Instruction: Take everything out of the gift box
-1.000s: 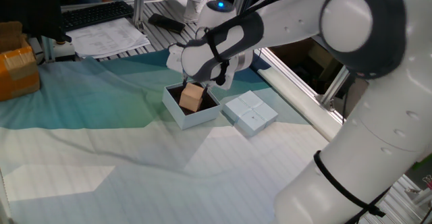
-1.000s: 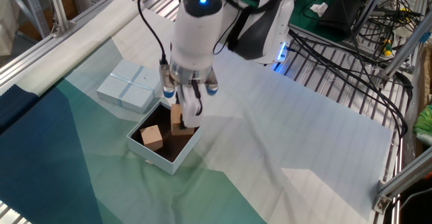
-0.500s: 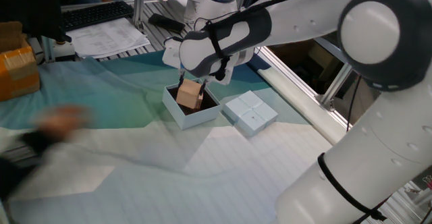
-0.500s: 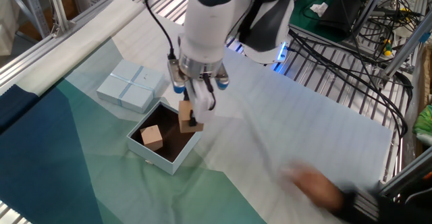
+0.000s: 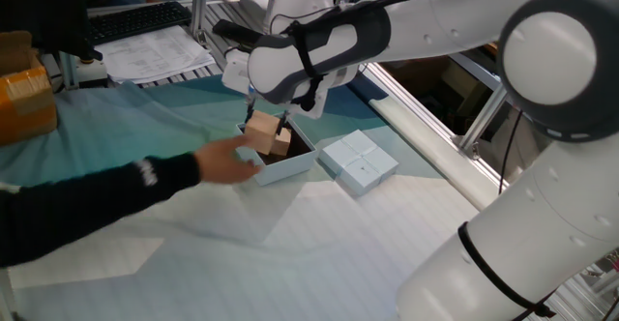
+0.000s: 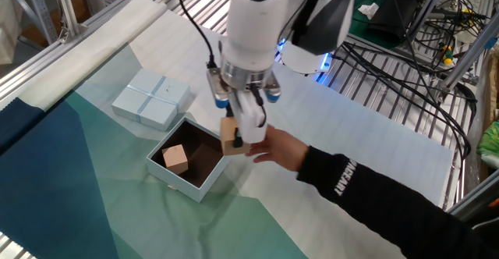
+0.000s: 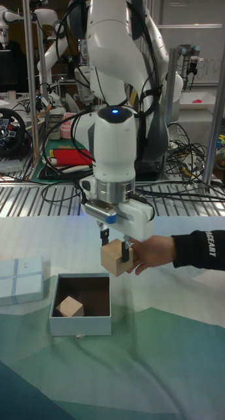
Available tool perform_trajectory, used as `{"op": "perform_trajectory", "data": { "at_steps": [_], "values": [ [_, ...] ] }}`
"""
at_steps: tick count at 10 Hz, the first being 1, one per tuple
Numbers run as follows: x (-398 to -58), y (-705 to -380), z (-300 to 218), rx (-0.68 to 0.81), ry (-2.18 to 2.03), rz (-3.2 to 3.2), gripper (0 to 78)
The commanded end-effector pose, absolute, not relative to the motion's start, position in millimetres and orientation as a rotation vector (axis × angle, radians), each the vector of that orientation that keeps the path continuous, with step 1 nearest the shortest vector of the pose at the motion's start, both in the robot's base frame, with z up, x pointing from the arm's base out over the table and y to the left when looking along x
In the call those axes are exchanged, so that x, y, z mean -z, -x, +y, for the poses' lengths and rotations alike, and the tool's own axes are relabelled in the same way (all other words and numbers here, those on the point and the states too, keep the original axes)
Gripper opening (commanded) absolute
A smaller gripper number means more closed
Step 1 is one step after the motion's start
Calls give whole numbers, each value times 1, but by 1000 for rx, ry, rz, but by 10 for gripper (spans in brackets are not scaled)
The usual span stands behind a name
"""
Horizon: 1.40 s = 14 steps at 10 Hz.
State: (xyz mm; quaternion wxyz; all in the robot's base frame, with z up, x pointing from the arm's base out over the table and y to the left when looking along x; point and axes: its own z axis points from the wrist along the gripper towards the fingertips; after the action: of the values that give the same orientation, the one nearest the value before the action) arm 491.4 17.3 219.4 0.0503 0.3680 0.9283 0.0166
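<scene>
My gripper [image 7: 116, 246] is shut on a light tan wooden cube [image 7: 113, 258] and holds it in the air, above and just past the right wall of the gift box [image 7: 81, 325]. The held cube [image 6: 231, 135] hangs over that box's far corner in the other fixed view. A second tan cube [image 7: 69, 306] lies on the dark floor of the gift box [image 6: 168, 178], towards its left side. In one fixed view the gripper [image 5: 266, 124] with the cube [image 5: 261, 131] is above the gift box [image 5: 287, 170].
A person's hand [image 7: 149, 253] in a black sleeve reaches in right beside the held cube; the hand [image 5: 232, 162] nearly touches the box. The flat pale-blue lid [image 7: 18, 281] lies left of the box. An orange carton [image 5: 24, 97] stands far off.
The gripper has risen and carried the cube up out of the box towards its edge. A person's arm has come in and its hand has reached the cube's side.
</scene>
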Motion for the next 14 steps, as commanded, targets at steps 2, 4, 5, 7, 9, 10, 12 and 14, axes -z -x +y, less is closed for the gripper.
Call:
{"op": "perform_trajectory", "data": {
  "at_steps": [2, 4, 5, 7, 9, 10, 12, 14],
  "values": [
    [-216, -485, 44, -77, -1159, 2814, 13],
    [-216, -483, 50, -65, -1165, 2819, 13],
    [-216, -483, 50, -65, -1165, 2819, 13],
    [-214, -483, 53, -65, -1189, 2810, 13],
    [-212, -482, 55, -69, -1200, 2806, 13],
    [-212, -482, 55, -70, -1204, 2805, 774],
    [-212, -482, 55, -70, -1204, 2805, 774],
    [-212, -482, 55, -70, -1204, 2805, 774]
  ]
}}
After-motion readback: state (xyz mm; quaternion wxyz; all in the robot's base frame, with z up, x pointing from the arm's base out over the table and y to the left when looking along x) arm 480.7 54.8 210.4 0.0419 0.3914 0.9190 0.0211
